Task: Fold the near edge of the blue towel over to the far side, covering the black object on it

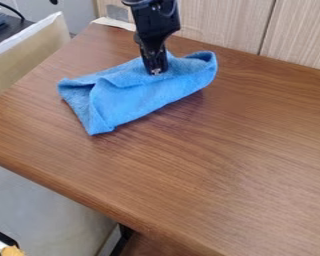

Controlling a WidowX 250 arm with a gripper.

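Downward from the upper part of the view hangs a black gripper [154,71] on a black robot arm [155,22], its tip against the upper side of a soft blue folded cloth [132,100]; it is clenched on the fabric. Around the tip, the cloth lies slantwise on a brown wood-grain tabletop [209,165], toward the far edge, with a curled end [204,60] at right and a pointed corner [96,127] hanging nearest the camera side of the bundle. For sound handling, the pinch should take in enough of the folded layers to hold them together, since a shallow bite would probably let the top layer slide off the rest. Any shift is best kept slow and low, the loose ends being free to drag or unfold; if contact is to be broken instead, a straight upward path after full release lessens the chance of snagging the pile. Clearance also matters behind, where pale wood-grain panelling [223,22] stands just beyond the tabletop. Count, from the tool outward: one gripper, one arm, one cloth, one tabletop, one dark panel seam [266,27] to the right of the arm, and one orange piece [13,251] at the lower left corner.
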